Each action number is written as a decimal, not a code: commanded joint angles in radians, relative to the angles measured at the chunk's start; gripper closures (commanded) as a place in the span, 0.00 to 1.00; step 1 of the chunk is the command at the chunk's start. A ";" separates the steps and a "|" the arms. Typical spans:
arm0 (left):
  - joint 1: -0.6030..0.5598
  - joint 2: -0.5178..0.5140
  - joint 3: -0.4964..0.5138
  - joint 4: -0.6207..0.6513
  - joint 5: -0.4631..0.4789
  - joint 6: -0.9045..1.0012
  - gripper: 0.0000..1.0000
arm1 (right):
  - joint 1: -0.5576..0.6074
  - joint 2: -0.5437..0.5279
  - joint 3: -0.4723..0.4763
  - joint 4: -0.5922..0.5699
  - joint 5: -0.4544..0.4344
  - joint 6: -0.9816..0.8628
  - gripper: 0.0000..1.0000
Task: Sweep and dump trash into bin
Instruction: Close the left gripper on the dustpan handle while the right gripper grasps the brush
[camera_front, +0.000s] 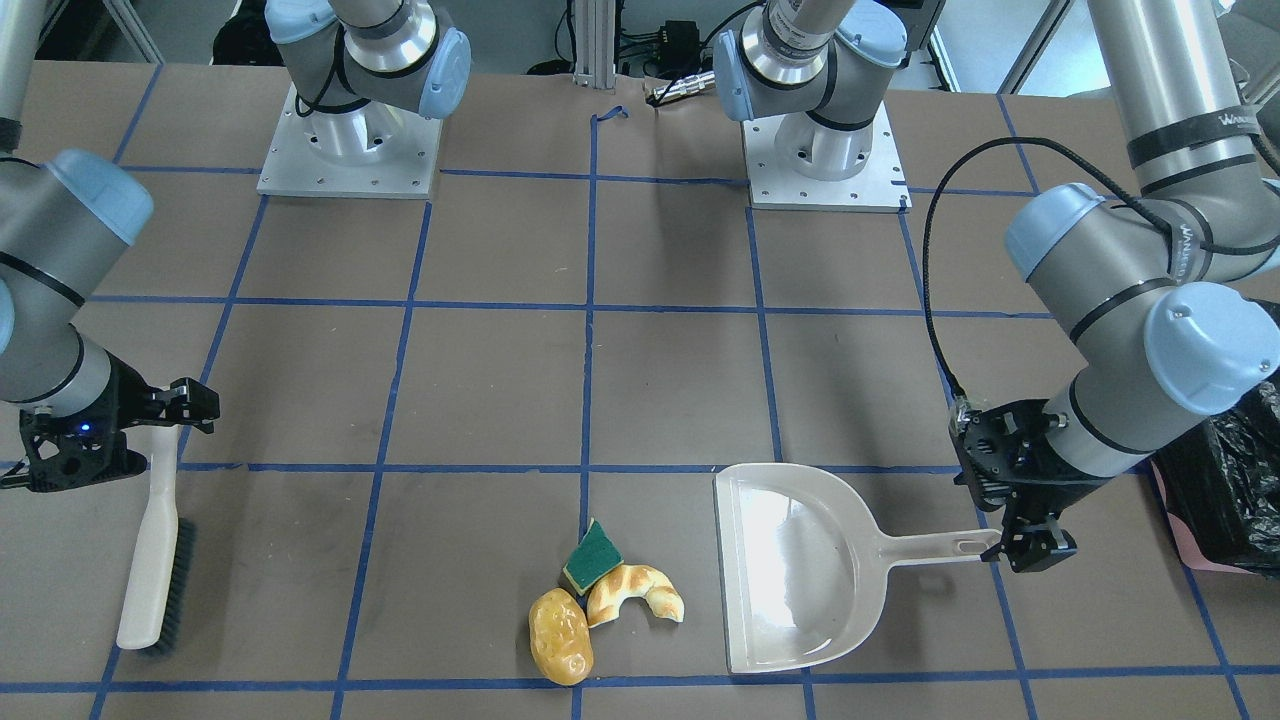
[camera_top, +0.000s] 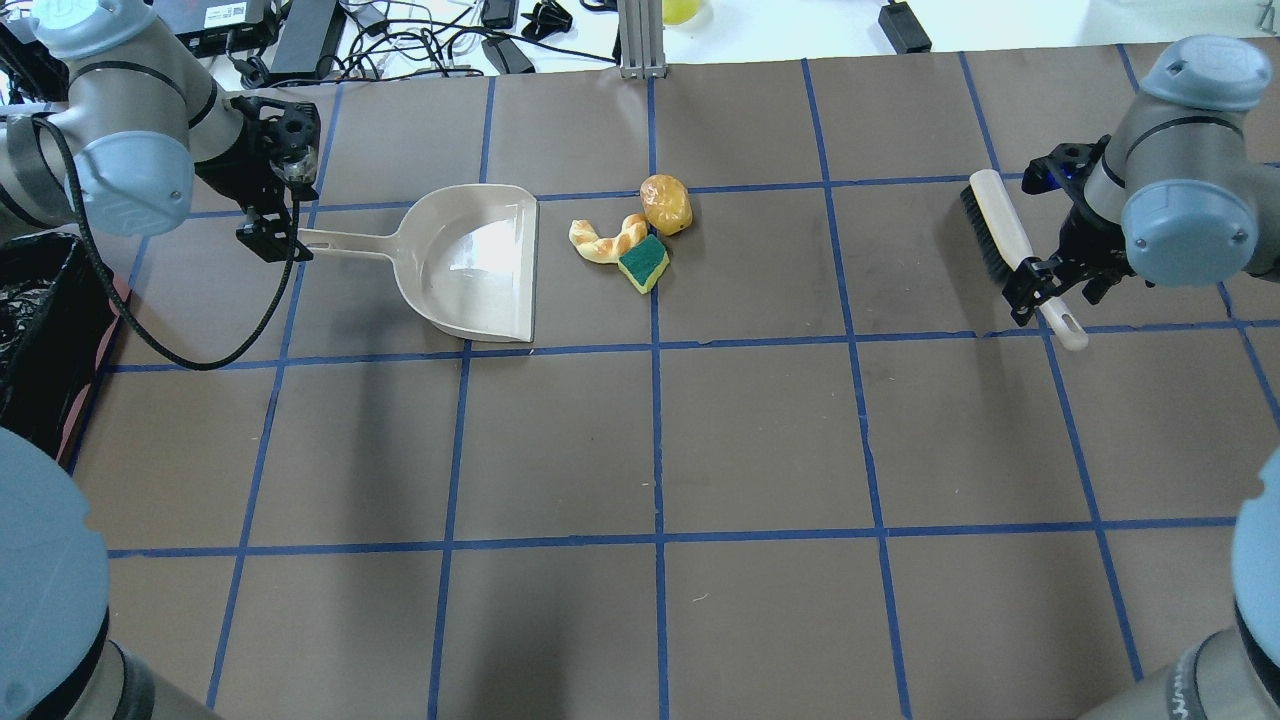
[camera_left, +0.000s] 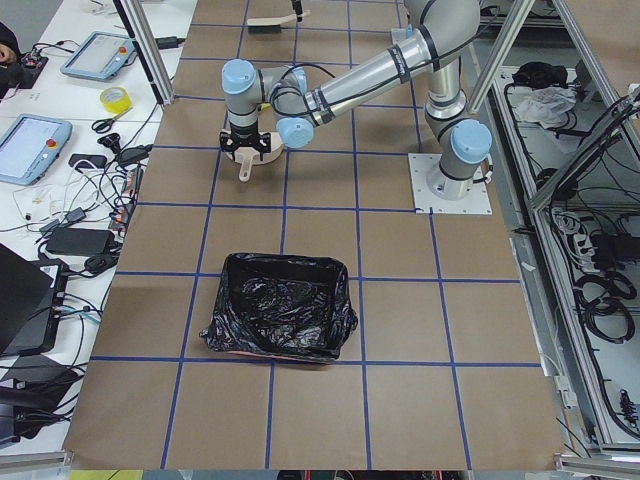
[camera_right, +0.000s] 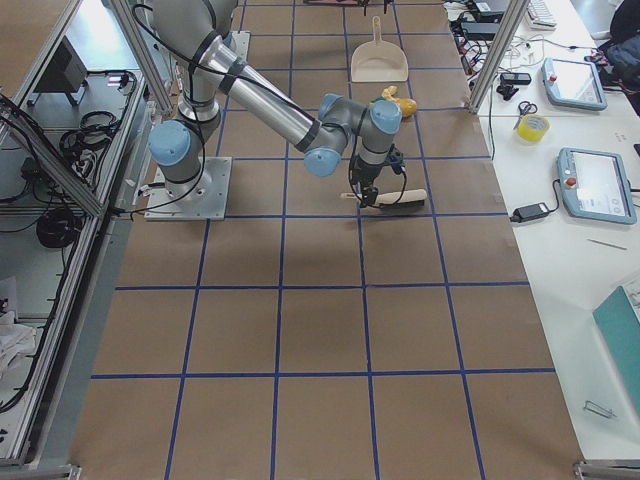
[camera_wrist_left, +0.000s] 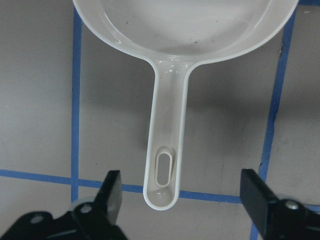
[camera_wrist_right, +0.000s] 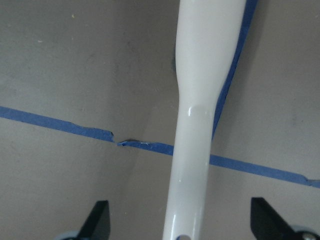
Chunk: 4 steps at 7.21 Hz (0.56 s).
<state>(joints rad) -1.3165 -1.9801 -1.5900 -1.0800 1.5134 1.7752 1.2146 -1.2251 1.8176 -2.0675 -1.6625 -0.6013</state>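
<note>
The trash lies together on the table: a green-and-yellow sponge (camera_front: 592, 556), a croissant (camera_front: 635, 592) and a potato-like lump (camera_front: 560, 635). They lie beside the open mouth of a beige dustpan (camera_front: 800, 570). My left gripper (camera_front: 1035, 545) is open, with its fingers either side of the end of the dustpan handle (camera_wrist_left: 165, 150). My right gripper (camera_top: 1050, 285) is open, astride the white handle of a brush (camera_top: 1010, 245), which lies on the table. The handle runs between the fingers in the right wrist view (camera_wrist_right: 200, 115). The black-lined bin (camera_top: 35, 330) stands at the table's left end, behind my left arm.
The table is brown, with a grid of blue tape lines (camera_top: 655, 450). The two arm bases (camera_front: 345, 140) (camera_front: 825, 150) stand at the robot's side. Cables and devices (camera_top: 400, 30) lie beyond the table's far edge.
</note>
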 joint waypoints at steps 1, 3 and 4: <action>-0.058 -0.034 0.028 0.000 0.101 0.004 0.14 | -0.001 0.016 0.000 0.001 -0.010 0.003 0.05; -0.075 -0.055 0.039 0.003 0.148 -0.010 0.14 | -0.007 0.018 0.000 0.003 -0.010 0.008 0.14; -0.076 -0.062 0.033 0.002 0.155 -0.016 0.14 | -0.009 0.018 0.000 0.003 -0.010 0.009 0.28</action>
<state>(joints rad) -1.3892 -2.0331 -1.5544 -1.0775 1.6558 1.7658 1.2076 -1.2082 1.8178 -2.0653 -1.6718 -0.5941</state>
